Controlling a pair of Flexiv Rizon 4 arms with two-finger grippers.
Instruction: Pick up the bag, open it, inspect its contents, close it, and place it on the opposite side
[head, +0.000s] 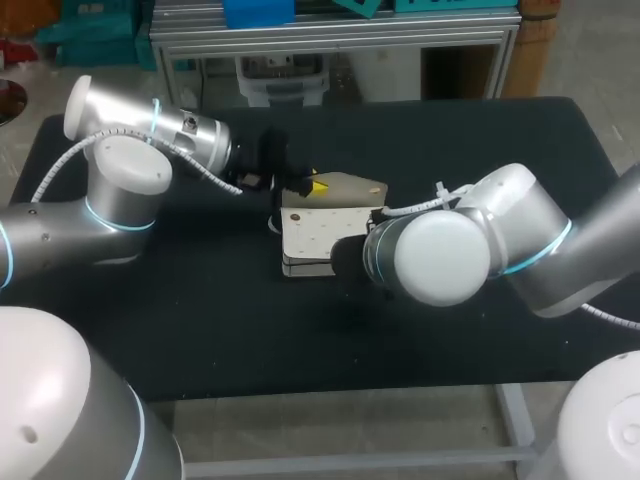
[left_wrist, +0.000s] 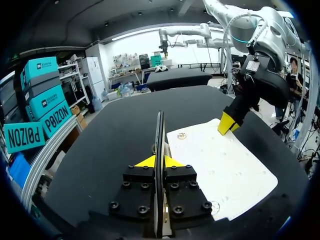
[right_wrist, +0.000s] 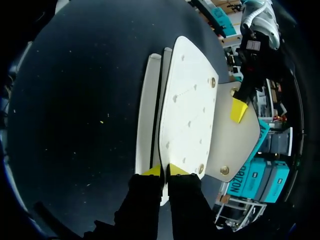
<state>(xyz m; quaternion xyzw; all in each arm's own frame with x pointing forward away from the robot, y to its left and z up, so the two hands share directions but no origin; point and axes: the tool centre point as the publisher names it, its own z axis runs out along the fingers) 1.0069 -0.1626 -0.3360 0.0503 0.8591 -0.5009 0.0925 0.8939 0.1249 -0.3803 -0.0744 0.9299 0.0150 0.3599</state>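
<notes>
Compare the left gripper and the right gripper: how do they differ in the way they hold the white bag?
The left gripper pinches the opened flap, seen edge-on; the right gripper pinches the edge of the front panel. In the head view the left gripper's yellow tip shows at the far side of the white bag, while the right gripper is hidden under its own arm. Both are shut on the bag.

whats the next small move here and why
Probably lift the left gripper a little, pulling the flap further back. It looks shut on the flap's edge, the right gripper looks shut on the edge of the bag, and the bag lies flat on the table with its inside not showing.
</notes>
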